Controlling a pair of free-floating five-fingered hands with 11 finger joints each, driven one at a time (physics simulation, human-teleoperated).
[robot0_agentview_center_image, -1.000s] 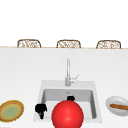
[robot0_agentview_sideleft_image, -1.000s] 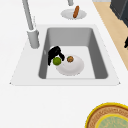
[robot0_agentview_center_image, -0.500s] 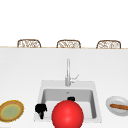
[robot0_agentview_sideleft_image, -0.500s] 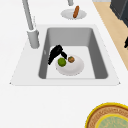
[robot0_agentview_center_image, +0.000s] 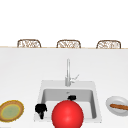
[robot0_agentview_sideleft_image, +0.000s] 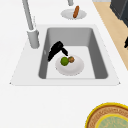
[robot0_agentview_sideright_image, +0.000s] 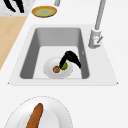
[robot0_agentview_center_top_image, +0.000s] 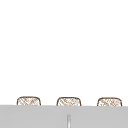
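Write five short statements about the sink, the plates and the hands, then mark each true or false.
1. A white plate in the sink holds a green fruit and a small brown item. True.
2. The right hand reaches down to the green fruit. True.
3. The left hand is inside the basin. False: in the front view it hovers at the sink's front left corner, away from the plate.
4. The faucet stands at the back of the sink. True.
5. The dish right of the sink holds a green fruit. False: it holds a long orange-brown item.
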